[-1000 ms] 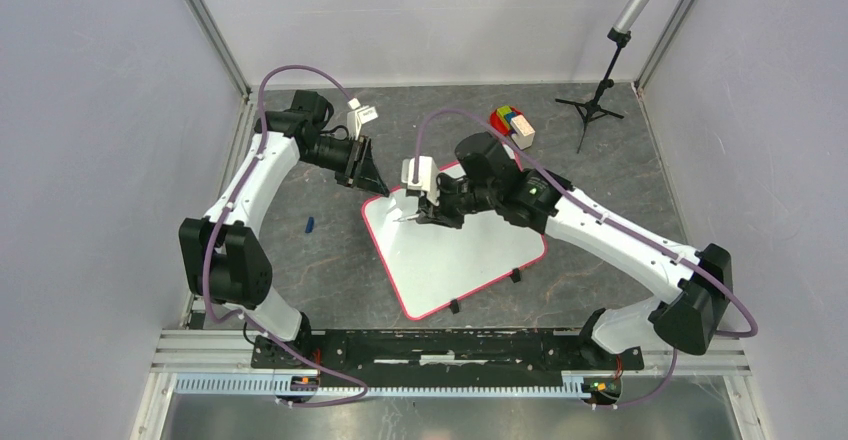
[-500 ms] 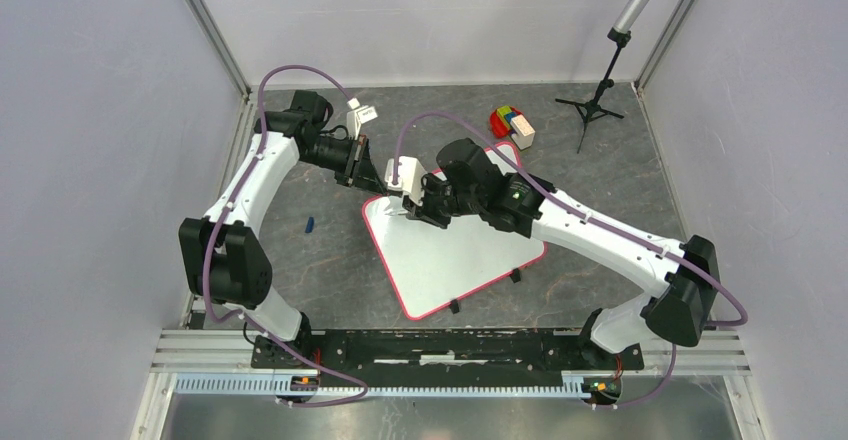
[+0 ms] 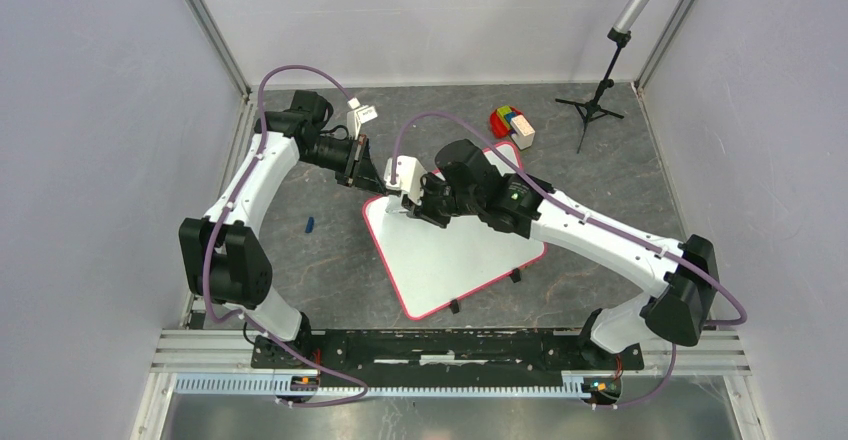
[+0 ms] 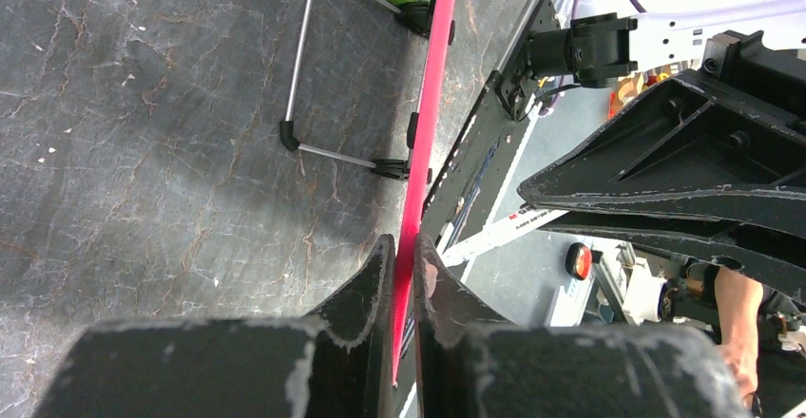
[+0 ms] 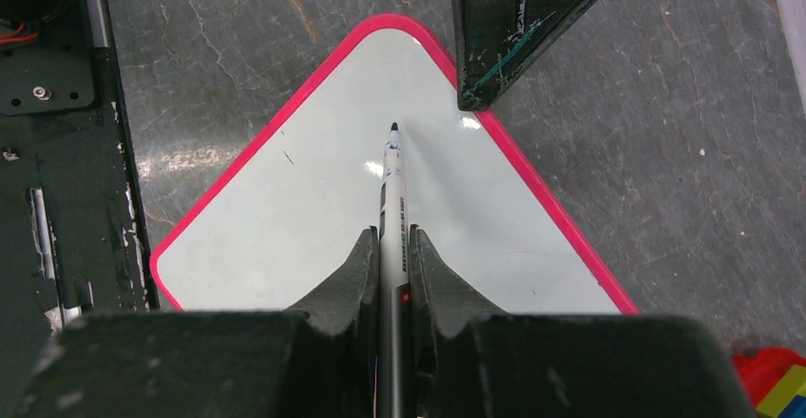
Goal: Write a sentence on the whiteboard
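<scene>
Reviewing the station from the largest item down, we found the dark grey stone-patterned table [image 3: 330, 280] carrying the large flat white rectangular whiteboard with rounded corners and a thin pink-red rim [image 3: 455, 260]. The board lay at the middle of the table, turned so that one corner pointed away from the arm bases toward the left arm. We saw no lettering on its surface in the overhead or right wrist view. We therefore judged that the sentence was not yet begun and that the step in hand was the setup for the first stroke.

The left gripper [image 4: 404, 255] was clamped on the board's rim at that far corner. The left wrist view showed one finger on each side of the pink edge, which we read as a steadying hold. The right gripper [image 5: 392, 239] was shut on the slim white marker with a dark blue tip [image 5: 393, 195], its barrel pinched between both fingers. The tip sat over the white surface just inside the held corner. We could not tell whether it touched the board.

The next move, in our judgement, called for lowering the tip into light contact and drawing the first letter away from the corner. Excess pressure could drag the board.
</scene>
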Tool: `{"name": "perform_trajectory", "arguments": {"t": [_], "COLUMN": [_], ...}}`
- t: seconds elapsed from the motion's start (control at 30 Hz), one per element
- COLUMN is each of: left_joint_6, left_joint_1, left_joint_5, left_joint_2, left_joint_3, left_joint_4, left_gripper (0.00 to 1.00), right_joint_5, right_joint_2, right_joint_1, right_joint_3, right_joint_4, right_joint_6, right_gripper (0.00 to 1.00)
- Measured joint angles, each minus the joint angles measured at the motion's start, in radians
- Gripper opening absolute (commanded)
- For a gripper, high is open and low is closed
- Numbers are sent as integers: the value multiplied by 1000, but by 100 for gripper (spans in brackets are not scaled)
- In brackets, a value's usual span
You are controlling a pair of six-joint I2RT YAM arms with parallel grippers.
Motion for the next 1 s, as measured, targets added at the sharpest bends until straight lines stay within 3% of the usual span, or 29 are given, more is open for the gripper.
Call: {"name": "perform_trajectory", "arguments": {"t": [1.0], "left_joint_6": [7], "left_joint_1": [0], "left_joint_5": [0], "left_joint_2": [0], "left_joint_3": [-4], "left_joint_4": [7], "left_gripper": [2], "right_joint_5": [43], "right_joint_2": [69], "right_joint_1": [61], "right_joint_3": [39], "right_joint_4": [22], "right_joint_6": [-11], "right_gripper": [0]}}
